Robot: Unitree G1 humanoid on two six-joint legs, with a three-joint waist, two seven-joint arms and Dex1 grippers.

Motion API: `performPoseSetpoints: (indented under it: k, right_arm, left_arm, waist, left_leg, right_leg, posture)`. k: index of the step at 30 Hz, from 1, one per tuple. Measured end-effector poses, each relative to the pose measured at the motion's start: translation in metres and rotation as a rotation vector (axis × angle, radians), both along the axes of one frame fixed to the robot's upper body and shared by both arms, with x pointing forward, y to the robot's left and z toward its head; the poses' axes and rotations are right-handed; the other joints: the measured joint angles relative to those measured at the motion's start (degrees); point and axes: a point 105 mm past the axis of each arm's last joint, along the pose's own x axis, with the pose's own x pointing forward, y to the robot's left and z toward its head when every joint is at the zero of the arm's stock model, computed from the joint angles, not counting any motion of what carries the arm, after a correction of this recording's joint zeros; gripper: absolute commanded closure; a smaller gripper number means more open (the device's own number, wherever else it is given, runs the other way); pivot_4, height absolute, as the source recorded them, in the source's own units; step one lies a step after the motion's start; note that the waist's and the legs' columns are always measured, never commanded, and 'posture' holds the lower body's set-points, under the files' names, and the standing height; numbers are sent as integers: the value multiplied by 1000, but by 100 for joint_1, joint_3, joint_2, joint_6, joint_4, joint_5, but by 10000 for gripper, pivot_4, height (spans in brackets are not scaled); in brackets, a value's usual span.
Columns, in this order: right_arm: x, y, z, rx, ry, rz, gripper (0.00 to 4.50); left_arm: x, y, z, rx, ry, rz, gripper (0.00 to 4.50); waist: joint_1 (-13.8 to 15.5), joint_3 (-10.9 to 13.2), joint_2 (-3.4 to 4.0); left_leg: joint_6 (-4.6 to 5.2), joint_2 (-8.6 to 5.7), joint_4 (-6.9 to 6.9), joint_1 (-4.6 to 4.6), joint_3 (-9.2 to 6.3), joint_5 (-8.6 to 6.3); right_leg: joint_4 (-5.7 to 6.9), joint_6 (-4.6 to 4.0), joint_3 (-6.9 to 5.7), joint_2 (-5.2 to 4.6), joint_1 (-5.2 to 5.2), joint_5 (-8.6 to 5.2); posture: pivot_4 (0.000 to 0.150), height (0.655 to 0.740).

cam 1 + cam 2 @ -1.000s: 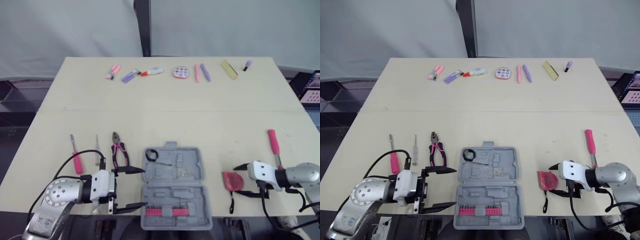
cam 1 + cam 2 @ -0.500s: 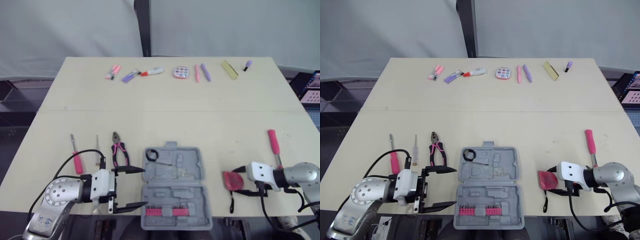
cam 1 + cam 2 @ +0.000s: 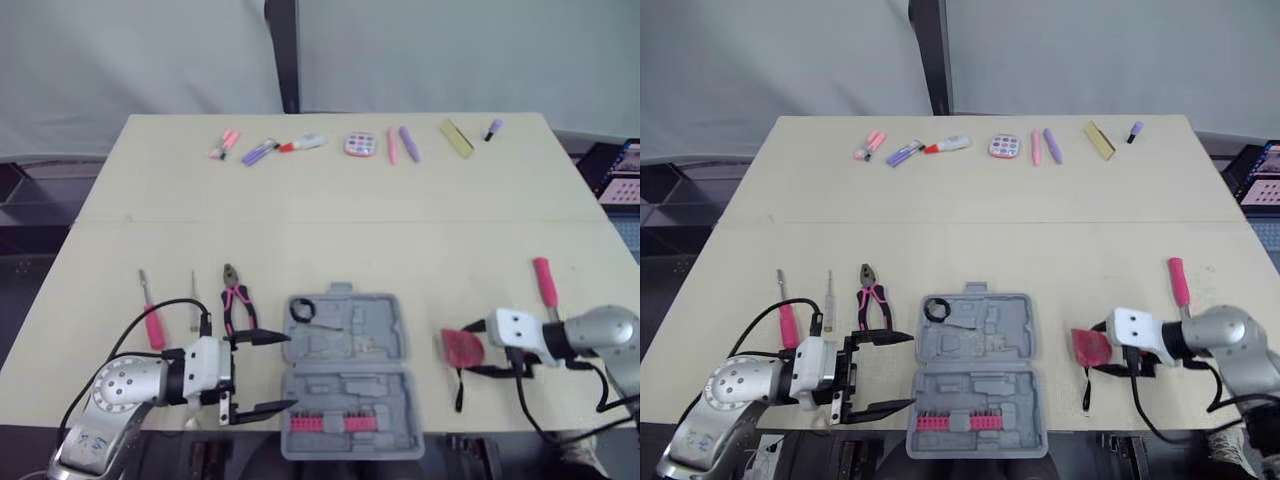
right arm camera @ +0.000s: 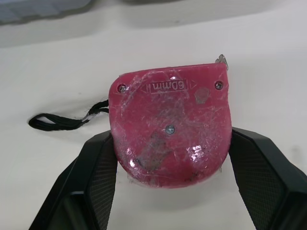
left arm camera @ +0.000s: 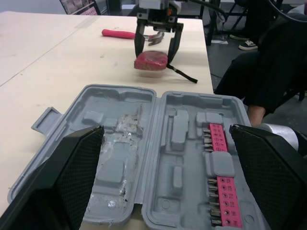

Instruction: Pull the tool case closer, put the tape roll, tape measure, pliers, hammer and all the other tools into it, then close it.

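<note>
Your right gripper clasps the red plastic tape measure with a black strap, one finger pressed to each side, low over the beige table to the right of the open grey moulded tool case and apart from it. Your left gripper is spread wide at the case's left edge, holding nothing. The pink-handled pliers lie just beyond it.

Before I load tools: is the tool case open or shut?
Open: the tool case lies flat, both moulded halves facing up, with the pink bits showing.
</note>
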Motion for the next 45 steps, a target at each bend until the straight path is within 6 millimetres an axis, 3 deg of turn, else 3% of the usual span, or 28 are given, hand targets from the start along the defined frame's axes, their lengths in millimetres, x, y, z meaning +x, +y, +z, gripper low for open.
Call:
performPoseSetpoints:
  k: [7, 12, 24, 45]
  right_arm:
    - [8, 48, 44, -56, -8, 41, 15420]
    - [16, 71, 55, -124, -1, 28, 15420]
    - [22, 129, 38, -235, 89, 56, 15420]
    - [45, 150, 9, -345, 88, 7, 15420]
  left_arm:
    - [6, 10, -10, -6, 26, 44, 0]
    - [9, 16, -20, -15, 23, 71, 0]
    - [14, 18, -36, -14, -17, 89, 0]
    - [14, 15, -41, -16, -16, 86, 0]
  waist:
    - [0, 1, 0]
    - [-1, 1, 0]
    - [-23, 0, -4]
    - [-165, -1, -6]
  left_leg:
    - [0, -1, 0, -4, -2, 0]
    - [0, -3, -1, -9, -6, 0]
    - [-2, -15, 1, -24, 0, 0]
    - [-9, -14, 0, -22, -3, 0]
  right_leg:
    - [-2, 0, 3, -4, -6, 0]
    - [3, 0, 4, -7, -14, 0]
    - [100, 0, 4, -21, -93, 0]
    - [167, 0, -9, -24, -125, 0]
  posture:
    - [1500, 7134]
    - [1500, 7134]
    - [1500, 7134]
    - [1500, 7134]
